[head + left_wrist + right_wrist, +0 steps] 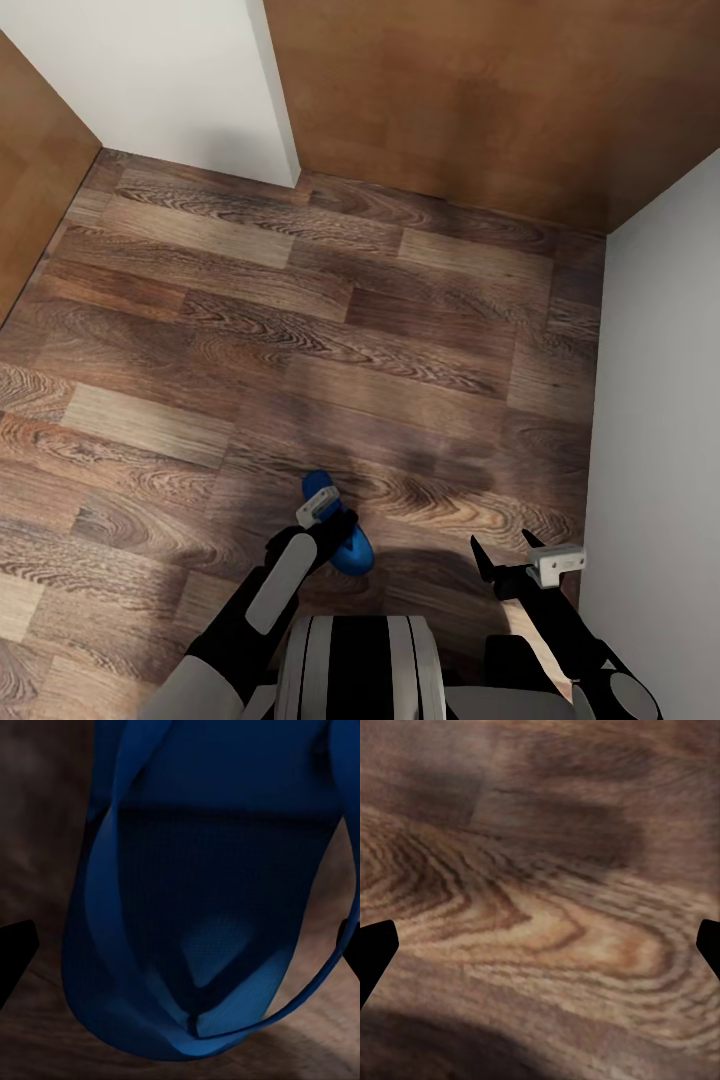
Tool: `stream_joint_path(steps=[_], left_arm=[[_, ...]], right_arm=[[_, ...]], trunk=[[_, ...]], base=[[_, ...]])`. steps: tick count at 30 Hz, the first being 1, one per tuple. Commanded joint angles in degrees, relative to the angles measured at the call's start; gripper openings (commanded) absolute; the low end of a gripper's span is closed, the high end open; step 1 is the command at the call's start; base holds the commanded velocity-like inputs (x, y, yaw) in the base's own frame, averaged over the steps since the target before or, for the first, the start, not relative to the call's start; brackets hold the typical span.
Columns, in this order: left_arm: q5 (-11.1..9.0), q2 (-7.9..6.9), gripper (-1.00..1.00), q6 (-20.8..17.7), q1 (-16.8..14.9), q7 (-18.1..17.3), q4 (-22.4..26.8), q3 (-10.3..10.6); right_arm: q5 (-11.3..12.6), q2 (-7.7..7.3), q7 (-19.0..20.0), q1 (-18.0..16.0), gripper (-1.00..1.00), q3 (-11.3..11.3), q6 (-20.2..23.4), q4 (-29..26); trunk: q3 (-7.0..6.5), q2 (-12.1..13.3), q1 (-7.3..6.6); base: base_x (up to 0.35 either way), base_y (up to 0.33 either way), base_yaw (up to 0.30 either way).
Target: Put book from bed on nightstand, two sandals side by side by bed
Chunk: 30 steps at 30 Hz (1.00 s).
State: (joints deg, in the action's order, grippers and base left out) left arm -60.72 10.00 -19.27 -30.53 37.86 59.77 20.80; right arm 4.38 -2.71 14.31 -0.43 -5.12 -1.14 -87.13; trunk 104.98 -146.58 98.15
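One bright blue sandal lies on the wood-plank floor just ahead of my base. My left gripper hangs right over it, partly hiding it. In the left wrist view the sandal is very close, sole and strap both visible. The left gripper is open there, its dark fingertips wide apart on either side of the sandal. My right gripper is open above bare floor to the right, nothing between its fingertips. The book, bed and nightstand are out of view.
A brown wooden panel stands across the back and another at the left. White wall runs close along my right arm. A white wall section fills the far corner. Open plank floor lies ahead.
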Motion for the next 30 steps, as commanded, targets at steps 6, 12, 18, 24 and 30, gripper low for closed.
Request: stream_joint_path(steps=[6,12,18,24,30], left_arm=[[-0.27,0.00,1.00,-0.15,-0.05,0.29,0.00,0.03],[-0.24,0.00,1.00,-0.15,-0.04,0.28,0.07,0.03],[-0.19,0.00,-1.00,-0.11,0.00,0.28,0.08,0.03],[-0.18,0.00,-1.00,-0.11,-0.02,0.28,0.08,0.03],[-0.18,0.00,-1.00,-0.08,0.00,0.28,0.08,0.03]], right_arm=[[0.46,-0.01,0.37,-0.01,1.00,-0.07,-0.09,0.03],[0.46,-0.01,0.37,-0.01,1.00,-0.07,-0.09,0.03],[0.46,-0.01,0.37,-0.01,1.00,-0.05,-0.09,0.03],[0.46,-0.01,0.37,-0.01,1.00,-0.02,-0.09,0.03],[0.46,-0.01,0.37,-0.01,1.00,0.01,-0.09,0.03]], trunk=[[0.03,-0.01,-0.01],[0.03,-0.01,-0.01],[0.03,-0.01,-0.01],[0.03,-0.01,-0.01],[0.03,-0.01,-0.01]], base=[[0.000,0.000,0.000],[0.000,0.000,0.000],[0.000,0.000,0.000],[0.000,0.000,0.000],[0.000,0.000,0.000]])
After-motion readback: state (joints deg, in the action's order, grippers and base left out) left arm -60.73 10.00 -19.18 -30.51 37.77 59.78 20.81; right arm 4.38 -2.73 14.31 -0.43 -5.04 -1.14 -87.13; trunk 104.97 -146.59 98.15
